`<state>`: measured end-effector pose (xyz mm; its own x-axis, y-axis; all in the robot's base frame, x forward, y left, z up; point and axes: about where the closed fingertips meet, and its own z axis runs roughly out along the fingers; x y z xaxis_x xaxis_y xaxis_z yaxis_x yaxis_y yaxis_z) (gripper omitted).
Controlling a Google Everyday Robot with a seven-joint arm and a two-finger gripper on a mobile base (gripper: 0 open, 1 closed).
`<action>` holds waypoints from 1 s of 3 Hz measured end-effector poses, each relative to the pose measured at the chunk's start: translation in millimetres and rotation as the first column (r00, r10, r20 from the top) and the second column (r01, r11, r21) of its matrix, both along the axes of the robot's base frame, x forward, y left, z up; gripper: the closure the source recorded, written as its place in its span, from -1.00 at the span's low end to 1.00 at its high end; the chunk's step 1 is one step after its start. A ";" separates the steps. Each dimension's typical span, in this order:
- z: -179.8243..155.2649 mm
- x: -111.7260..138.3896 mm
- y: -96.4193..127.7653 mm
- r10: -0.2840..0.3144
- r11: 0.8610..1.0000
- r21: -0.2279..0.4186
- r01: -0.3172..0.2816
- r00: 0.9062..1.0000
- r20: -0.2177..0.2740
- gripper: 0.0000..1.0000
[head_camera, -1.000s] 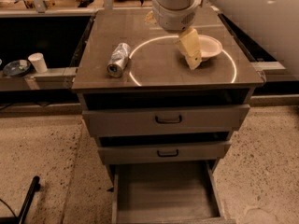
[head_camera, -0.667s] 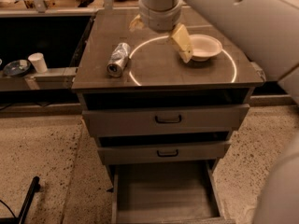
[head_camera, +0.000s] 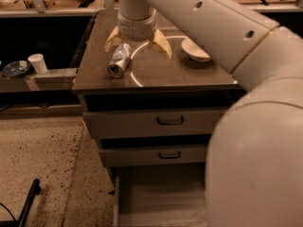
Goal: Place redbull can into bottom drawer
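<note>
Since the earlier frame, we see the arm (head_camera: 199,13) swung off the white bowl (head_camera: 195,49) and across the cabinet top (head_camera: 189,74). The bottom drawer (head_camera: 161,200) stands pulled out. The gripper (head_camera: 138,41), fingers spread wide, hangs above the redbull can (head_camera: 119,59), which lies on its side just beside one fingertip

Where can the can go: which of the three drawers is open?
The bottom drawer, pulled out, floor showing; the top drawer and middle drawer are shut. The gripper hangs open by the can.
</note>
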<state>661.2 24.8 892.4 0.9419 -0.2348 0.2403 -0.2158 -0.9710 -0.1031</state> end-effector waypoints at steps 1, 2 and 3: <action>-20.9 11.2 20.6 0.103 0.994 -0.023 -0.104 0.994 -0.048 -1.00; -34.4 20.1 42.5 0.154 0.988 -0.009 -0.155 0.986 -0.064 -0.64; -47.0 27.0 51.5 0.138 0.990 0.012 -0.137 0.987 -0.081 -0.17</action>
<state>688.3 76.3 845.4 0.9817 -0.1027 0.1604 -0.0879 -0.9914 -0.0967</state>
